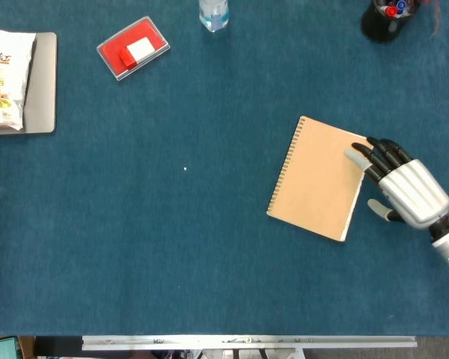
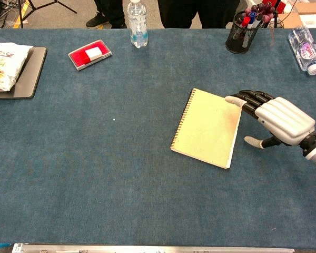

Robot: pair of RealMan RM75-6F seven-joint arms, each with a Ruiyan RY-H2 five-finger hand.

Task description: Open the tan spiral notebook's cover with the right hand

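Observation:
The tan spiral notebook [image 1: 321, 178] [image 2: 208, 127] lies closed and flat on the blue table, right of centre, its spiral along the left edge and tilted a little clockwise. My right hand [image 1: 400, 187] [image 2: 274, 118] is at the notebook's right edge, palm down, with its fingers spread. Its fingertips [image 1: 357, 155] reach over the upper right corner of the cover, and its thumb [image 2: 255, 141] hangs apart just right of the page edge. Nothing is in the hand. Neither view shows my left hand.
A black pen cup [image 2: 240, 32] stands at the back right and a clear bottle [image 2: 304, 49] lies beside it. Further left at the back are an upright water bottle [image 2: 137, 18], a red box [image 1: 133, 48] and a snack bag [image 2: 4, 59] on a grey tray [image 1: 41, 105].

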